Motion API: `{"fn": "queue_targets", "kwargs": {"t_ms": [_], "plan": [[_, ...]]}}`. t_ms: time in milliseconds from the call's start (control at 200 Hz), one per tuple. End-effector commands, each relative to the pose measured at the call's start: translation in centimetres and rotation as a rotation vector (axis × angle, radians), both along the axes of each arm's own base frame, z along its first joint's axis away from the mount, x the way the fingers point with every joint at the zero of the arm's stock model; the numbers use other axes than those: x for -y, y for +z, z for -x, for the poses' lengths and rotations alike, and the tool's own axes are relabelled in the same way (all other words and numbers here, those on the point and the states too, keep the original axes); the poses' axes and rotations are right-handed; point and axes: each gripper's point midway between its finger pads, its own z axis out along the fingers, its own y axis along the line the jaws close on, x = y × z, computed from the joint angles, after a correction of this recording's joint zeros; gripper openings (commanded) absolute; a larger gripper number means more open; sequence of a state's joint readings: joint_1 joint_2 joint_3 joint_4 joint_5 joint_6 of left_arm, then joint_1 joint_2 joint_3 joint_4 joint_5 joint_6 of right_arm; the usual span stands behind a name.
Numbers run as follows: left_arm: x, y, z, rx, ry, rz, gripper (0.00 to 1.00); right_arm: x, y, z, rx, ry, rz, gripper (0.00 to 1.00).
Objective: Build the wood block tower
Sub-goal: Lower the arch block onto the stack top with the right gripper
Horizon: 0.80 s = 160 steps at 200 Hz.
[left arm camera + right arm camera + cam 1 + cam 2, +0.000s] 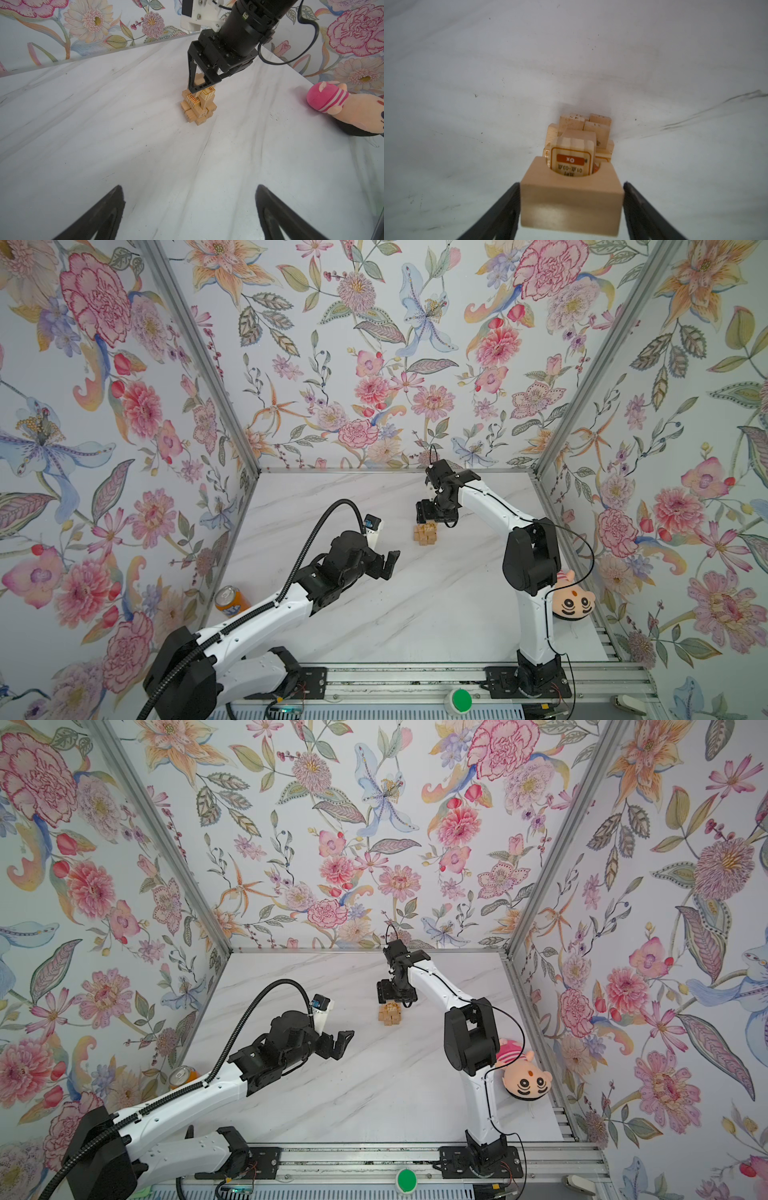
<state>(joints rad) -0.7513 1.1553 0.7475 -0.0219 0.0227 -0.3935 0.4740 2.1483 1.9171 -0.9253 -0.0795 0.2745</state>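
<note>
Right gripper [572, 184] fingers sit beside the small tan wooden block [571, 209] topping the crossed-brick tower [424, 534]; squeezing or not, can't tell. Left gripper [189, 187], at eight o'clock, fingers spread, leaves room.

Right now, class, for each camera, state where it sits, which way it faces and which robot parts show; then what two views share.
Top views: high above the front of the table, facing down at the tower; left arm and right arm show.
Left wrist: on the left arm, facing across the table to the tower; shows open left gripper, right gripper.
Right wrist: on the right arm, facing down onto a wood block over the tower; shows right gripper.
All share the tower.
</note>
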Motion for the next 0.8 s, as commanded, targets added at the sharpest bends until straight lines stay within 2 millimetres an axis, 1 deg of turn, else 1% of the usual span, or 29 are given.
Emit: {"fn": "queue_targets", "kwargs": {"t_ms": [0,125,260,315,385,460,615,796], "plan": [[-0.7,0.3,-0.2,0.006,0.024,0.026,0.99,-0.3,0.3,0.0,0.005,0.015,0.019,0.83],[-0.8,0.4,-0.1,0.010,0.026,0.028,0.99,-0.4,1.0,0.0,0.021,0.016,0.017,0.86],[-1.2,0.7,-0.2,0.018,0.038,0.031,0.99,-0.4,2.7,-0.2,0.065,0.021,0.017,0.90],[-1.3,0.8,-0.3,0.022,0.040,0.031,0.99,-0.3,3.4,-0.4,0.085,0.018,0.016,0.90],[-1.4,1.0,-0.3,0.025,0.043,0.034,0.99,0.0,4.2,-0.5,0.102,0.006,0.017,0.88],[-1.4,1.1,-0.2,0.025,0.044,0.040,0.99,0.2,4.2,-0.5,0.096,-0.002,0.014,0.86],[-1.8,1.0,0.2,0.026,0.050,0.052,0.99,0.2,3.4,0.0,0.066,-0.008,0.028,0.81],[-2.1,1.0,0.5,0.030,0.050,0.055,0.99,0.3,2.7,0.2,0.048,-0.023,0.039,0.80]]}}
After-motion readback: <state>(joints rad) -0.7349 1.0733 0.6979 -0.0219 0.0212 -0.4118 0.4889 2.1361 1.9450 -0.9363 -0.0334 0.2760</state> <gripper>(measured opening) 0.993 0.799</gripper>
